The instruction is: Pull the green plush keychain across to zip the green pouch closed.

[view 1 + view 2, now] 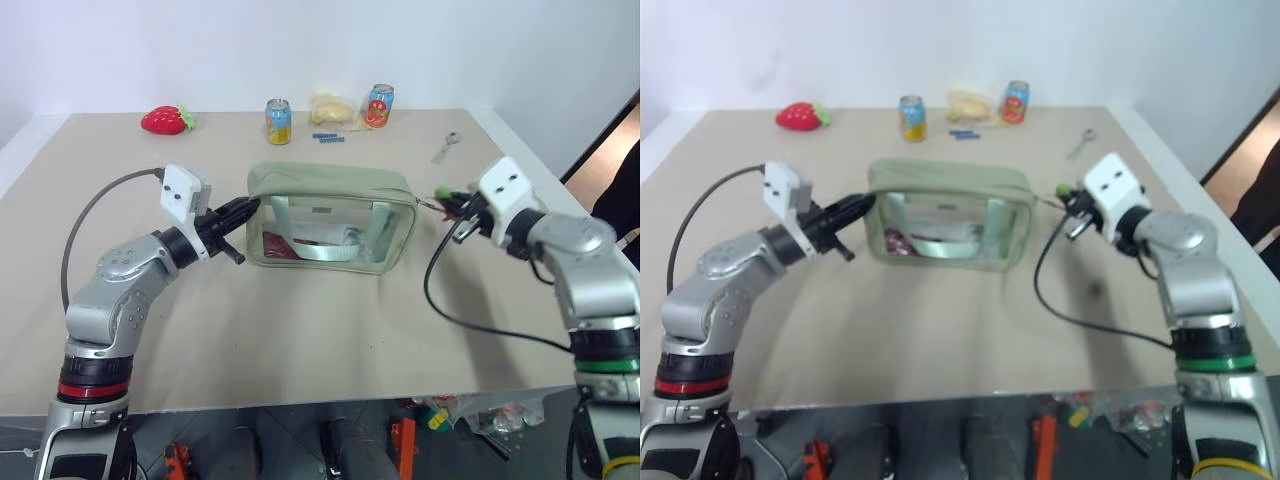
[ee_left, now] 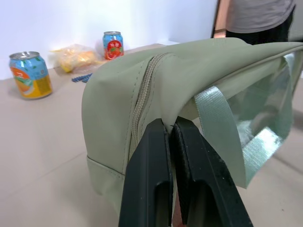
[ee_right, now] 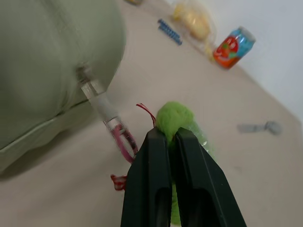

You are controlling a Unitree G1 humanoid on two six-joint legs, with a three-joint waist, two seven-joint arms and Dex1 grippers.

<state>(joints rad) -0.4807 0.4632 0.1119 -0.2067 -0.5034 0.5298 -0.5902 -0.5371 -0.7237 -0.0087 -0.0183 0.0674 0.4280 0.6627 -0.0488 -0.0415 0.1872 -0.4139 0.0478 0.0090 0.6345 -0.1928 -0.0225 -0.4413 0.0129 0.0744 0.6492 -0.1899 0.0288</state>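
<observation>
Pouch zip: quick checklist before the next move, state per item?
1. Right gripper shut on keychain: ok.
2. Left gripper shut on the pouch end fabric, bracing it: ok.
3. Pink ring joins the keychain to the zipper pull, which is drawn out past the pouch's end: ok.
4. Zipper closed at the left-gripper end: ok. Closed all the way across: cannot tell.
5. Pouch standing upright on the table: ok.
6. Cans and strawberry toy stand well behind the pouch, out of the pull line: ok.
</observation>
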